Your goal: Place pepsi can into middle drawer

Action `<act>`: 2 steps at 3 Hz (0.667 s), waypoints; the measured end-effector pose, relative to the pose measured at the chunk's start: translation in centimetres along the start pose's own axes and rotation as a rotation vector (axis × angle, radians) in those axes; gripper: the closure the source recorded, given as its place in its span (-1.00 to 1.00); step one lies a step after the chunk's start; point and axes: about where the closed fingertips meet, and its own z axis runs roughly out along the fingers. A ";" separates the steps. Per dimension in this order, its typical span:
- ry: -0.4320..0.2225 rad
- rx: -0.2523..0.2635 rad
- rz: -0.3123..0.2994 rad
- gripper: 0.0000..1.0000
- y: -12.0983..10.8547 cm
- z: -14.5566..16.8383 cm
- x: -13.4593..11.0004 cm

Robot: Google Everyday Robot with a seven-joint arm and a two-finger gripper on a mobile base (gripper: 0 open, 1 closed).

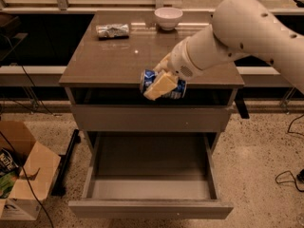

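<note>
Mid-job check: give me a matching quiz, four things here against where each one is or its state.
1 pepsi can; 2 middle drawer; 3 white bowl; 4 foil packet.
A pulled open; B back left of the cabinet top; C clamped in the gripper at the top's front edge; D back centre of the top.
Pairs: 1-C; 2-A; 3-D; 4-B.

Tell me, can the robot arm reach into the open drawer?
Probably yes. The end effector holds the pepsi can at the front edge of the countertop, and the middle drawer stands pulled out below.
</note>
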 end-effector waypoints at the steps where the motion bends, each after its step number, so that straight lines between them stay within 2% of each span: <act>1: -0.048 0.014 0.054 1.00 0.7 1.9 3.6; 2: -0.105 0.040 0.148 1.00 0.5 3.7 8.6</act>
